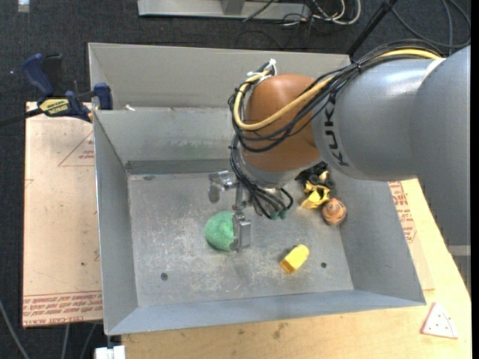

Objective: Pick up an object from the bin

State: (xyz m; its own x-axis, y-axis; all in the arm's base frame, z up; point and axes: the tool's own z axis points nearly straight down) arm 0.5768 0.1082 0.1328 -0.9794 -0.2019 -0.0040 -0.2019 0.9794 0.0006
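Bin: we see a grey metal bin (112, 200) with sloping walls and a flat floor. The floor is scuffed and flecked with pale scratches, mostly in its middle.

Arm: the grey arm (404, 118) comes in from the right. It ends in a rounded orange cover (277, 126) looped with yellow and black wrist cables (247, 114).

End effector: the end effector (233, 214) hangs below the orange cover, low over the middle of the bin floor. We cannot tell whether it stands wide or narrow, as the cover and wiring hide much of it. We see nothing held in it.

Task's thing: a green lump (221, 232), rounded and soft-looking, lies on the floor near the bin's centre, just left of the end effector's lower metal tip. The tip seems to touch the lump's right side, though we cannot be sure.

Other things: a small yellow block (294, 258) lies apart, to the lower right of the lump. A yellow-and-black piece (314, 188) and a brown roundish thing (334, 212) sit close together near the right wall.

Room: the bin stands amid dark carpet (75, 6). Beyond its far wall we see a pale metal base (224, 6) and loose floor cables (329, 2).
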